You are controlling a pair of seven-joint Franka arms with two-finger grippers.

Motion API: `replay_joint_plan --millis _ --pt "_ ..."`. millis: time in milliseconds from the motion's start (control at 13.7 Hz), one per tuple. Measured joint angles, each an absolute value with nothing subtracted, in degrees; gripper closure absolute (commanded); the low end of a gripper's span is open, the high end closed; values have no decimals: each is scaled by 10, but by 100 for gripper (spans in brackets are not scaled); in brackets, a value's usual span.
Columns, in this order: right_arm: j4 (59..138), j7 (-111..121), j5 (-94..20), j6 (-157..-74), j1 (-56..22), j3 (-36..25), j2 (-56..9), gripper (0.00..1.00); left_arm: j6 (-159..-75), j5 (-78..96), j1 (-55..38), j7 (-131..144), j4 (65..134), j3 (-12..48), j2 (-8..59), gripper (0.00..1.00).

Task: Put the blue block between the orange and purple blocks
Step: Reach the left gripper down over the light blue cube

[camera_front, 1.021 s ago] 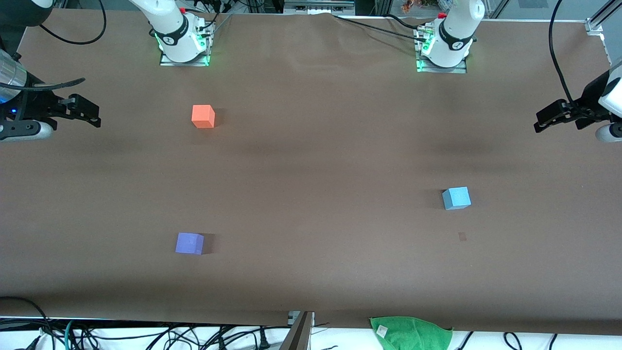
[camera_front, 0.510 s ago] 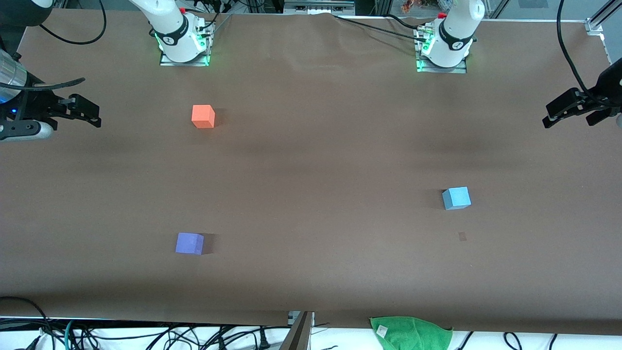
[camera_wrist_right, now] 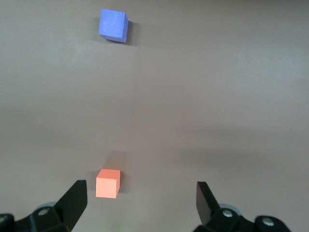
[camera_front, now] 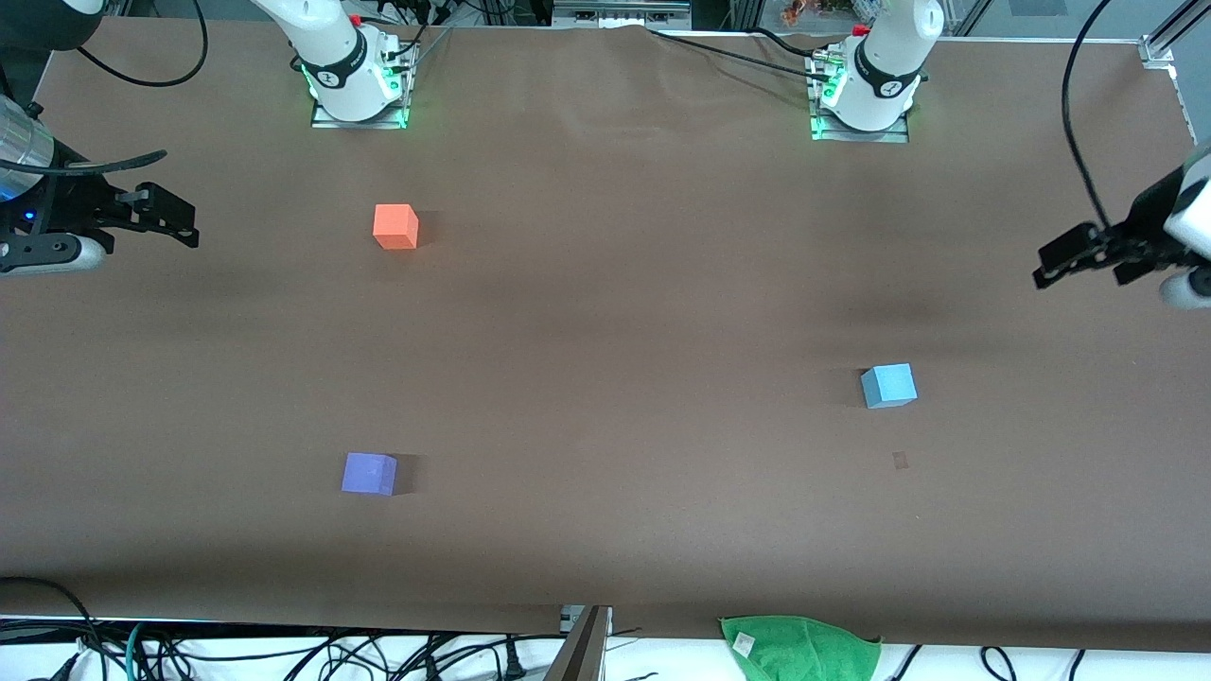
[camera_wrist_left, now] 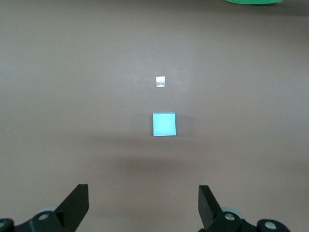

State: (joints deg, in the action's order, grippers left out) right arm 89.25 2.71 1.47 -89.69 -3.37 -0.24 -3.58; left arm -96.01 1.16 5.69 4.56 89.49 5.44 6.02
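- Here, the blue block (camera_front: 888, 385) sits alone on the brown tabletop (camera_front: 605, 322) toward the left arm's end, well apart from the orange block (camera_front: 395, 226) and the purple block (camera_front: 369, 473) at the right arm's end; nothing has yet been lifted.
- The left tool (camera_front: 1079, 253) hangs in the air over the tabletop's edge at the left arm's end, fingers spread wide and empty; its wrist view shows the blue block (camera_wrist_left: 164, 124) centred between the two black fingers (camera_wrist_left: 76, 205), with a small pale scrap (camera_wrist_left: 161, 81) lying just beside the cube.
- The right tool (camera_front: 161, 216) waits over the tabletop's edge at the right arm's end, likewise released and holding nothing; its wrist view takes in the orange block (camera_wrist_right: 107, 183) and the purple block (camera_wrist_right: 113, 25) with bare tabletop between them.
- Risk one: the blue cube sits slightly turned, so a descent not squared to its faces could pinch corners and twist or flick it away.
- Risk two: the carry spans nearly half of the tabletop's width, and a shallow grip on a matte cube could slip mid-way.
- Risk three: orange lies farther from the front camera than purple, and a release off the line between them would leave the task unmet.
- Risk four: coming in low could nudge either neighbour.
- A green cloth (camera_front: 799, 646) lies off the tabletop's near edge, clear of the work.
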Motion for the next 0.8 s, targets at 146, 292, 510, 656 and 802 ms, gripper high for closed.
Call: replay_joint_plan --millis 146,292,510,656,802 --pt "892 27 15 -897 -34 -2 -36 0 -967 11 56 46 899 62 70 0" --pt "892 27 15 -897 -34 -2 -36 0 -982 0 55 46 916 62 72 0" --pt "892 27 15 -897 -34 -2 -36 0 -1056 -10 55 45 978 62 77 0" --pt "892 27 15 -897 -34 -2 -36 0 -1160 -11 54 45 1045 63 87 0" --pt "892 27 15 -897 -34 -2 -36 0 -1272 -11 53 45 1118 63 102 0"
